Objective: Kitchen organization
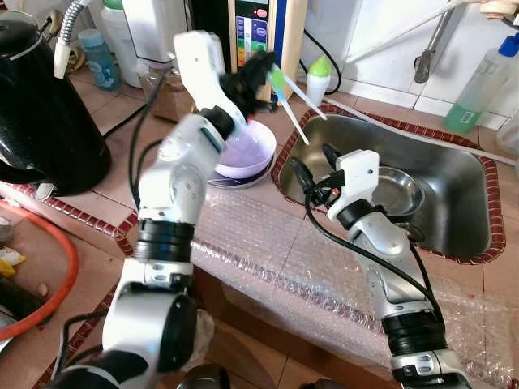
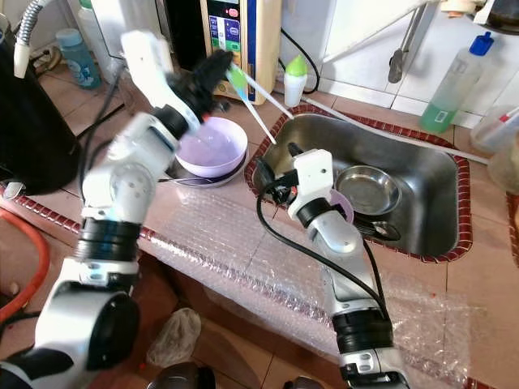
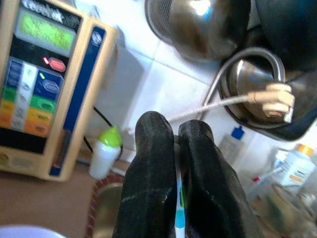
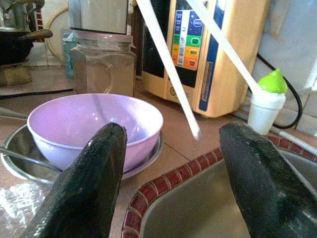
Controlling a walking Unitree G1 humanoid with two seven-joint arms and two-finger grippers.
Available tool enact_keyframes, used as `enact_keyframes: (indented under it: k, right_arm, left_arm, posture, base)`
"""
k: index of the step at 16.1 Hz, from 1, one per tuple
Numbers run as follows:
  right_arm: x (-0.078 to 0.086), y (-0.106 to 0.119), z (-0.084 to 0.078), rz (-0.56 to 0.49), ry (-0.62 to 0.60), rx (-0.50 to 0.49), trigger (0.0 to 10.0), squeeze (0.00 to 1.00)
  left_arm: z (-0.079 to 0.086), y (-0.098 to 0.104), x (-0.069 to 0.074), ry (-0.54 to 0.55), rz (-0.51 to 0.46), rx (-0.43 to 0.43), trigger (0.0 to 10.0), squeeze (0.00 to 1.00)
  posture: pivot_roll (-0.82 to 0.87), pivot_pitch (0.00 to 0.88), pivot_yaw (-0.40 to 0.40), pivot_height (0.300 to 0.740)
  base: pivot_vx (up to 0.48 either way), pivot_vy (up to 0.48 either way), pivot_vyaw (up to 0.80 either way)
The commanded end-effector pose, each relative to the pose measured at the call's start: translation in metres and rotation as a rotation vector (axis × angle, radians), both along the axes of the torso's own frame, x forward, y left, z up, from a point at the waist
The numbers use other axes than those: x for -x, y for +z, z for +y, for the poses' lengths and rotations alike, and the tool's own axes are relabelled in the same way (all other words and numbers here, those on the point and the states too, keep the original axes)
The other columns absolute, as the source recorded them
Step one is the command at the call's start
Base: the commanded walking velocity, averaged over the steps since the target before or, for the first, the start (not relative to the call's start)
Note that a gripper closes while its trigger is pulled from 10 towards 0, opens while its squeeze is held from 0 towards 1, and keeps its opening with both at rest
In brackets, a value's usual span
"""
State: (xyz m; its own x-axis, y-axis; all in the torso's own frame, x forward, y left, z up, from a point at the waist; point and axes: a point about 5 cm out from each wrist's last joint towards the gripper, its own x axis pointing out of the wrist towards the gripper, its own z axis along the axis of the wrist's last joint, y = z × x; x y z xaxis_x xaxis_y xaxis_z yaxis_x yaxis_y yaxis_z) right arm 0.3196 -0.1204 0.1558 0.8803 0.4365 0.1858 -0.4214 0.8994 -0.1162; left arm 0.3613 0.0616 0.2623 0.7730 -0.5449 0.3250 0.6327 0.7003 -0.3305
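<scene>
My left gripper (image 1: 261,74) is raised over the counter beside the purple bowl (image 1: 247,150) and is shut on a pair of white chopsticks (image 1: 298,121) with green and blue tops. The sticks slant down toward the sink's left rim. In the left wrist view the two black fingers (image 3: 153,163) press together on the chopsticks (image 3: 179,203). My right gripper (image 1: 315,164) hovers at the left edge of the steel sink (image 1: 462,174), fingers wide open and holding nothing. It faces the bowl (image 4: 94,121) and the chopstick tips (image 4: 171,74).
The bowl rests on a metal plate (image 2: 190,180). A steel dish (image 1: 399,190) lies in the sink. A black kettle (image 1: 40,105) stands at left. A water machine (image 1: 259,32), a green-capped bottle (image 1: 319,79) and a detergent bottle (image 1: 478,89) line the back. Bubble wrap (image 1: 268,243) covers the counter front.
</scene>
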Motion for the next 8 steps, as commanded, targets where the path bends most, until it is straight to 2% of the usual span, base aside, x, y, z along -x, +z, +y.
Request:
enact_keyframes:
  k: [1, 5, 6, 7, 8]
  right_arm:
    - [-0.005, 0.007, 0.007, -0.044, 0.028, 0.048, 10.0, 0.00]
    - [-0.017, 0.008, 0.013, -0.047, 0.011, 0.075, 10.0, 0.00]
    - [-0.020, 0.007, 0.016, -0.040, 0.011, 0.078, 2.5, 0.00]
    - [-0.023, 0.007, 0.018, -0.038, 0.010, 0.082, 0.0, 0.00]
    - [-0.025, 0.007, 0.020, -0.036, 0.009, 0.084, 0.0, 0.00]
  left_arm:
    - [-0.012, -0.004, 0.007, -0.053, 0.002, -0.022, 0.0, 0.00]
    - [-0.024, -0.017, 0.016, -0.090, 0.044, -0.036, 0.0, 0.00]
    - [-0.026, -0.020, 0.018, -0.096, 0.054, -0.038, 0.0, 0.00]
    - [-0.027, -0.022, 0.019, -0.099, 0.059, -0.044, 0.0, 0.00]
    - [-0.027, -0.023, 0.020, -0.101, 0.062, -0.044, 0.0, 0.00]
  posture:
    - [-0.04, 0.012, 0.052, 0.740]
    - [-0.03, 0.011, 0.049, 0.740]
    - [-0.03, 0.011, 0.049, 0.740]
    - [-0.03, 0.010, 0.049, 0.740]
    - [-0.03, 0.010, 0.049, 0.740]
  base:
    - [0.000, 0.000, 0.00]
    - [0.000, 0.000, 0.00]
    - [0.000, 0.000, 0.00]
    - [0.000, 0.000, 0.00]
    - [0.000, 0.000, 0.00]
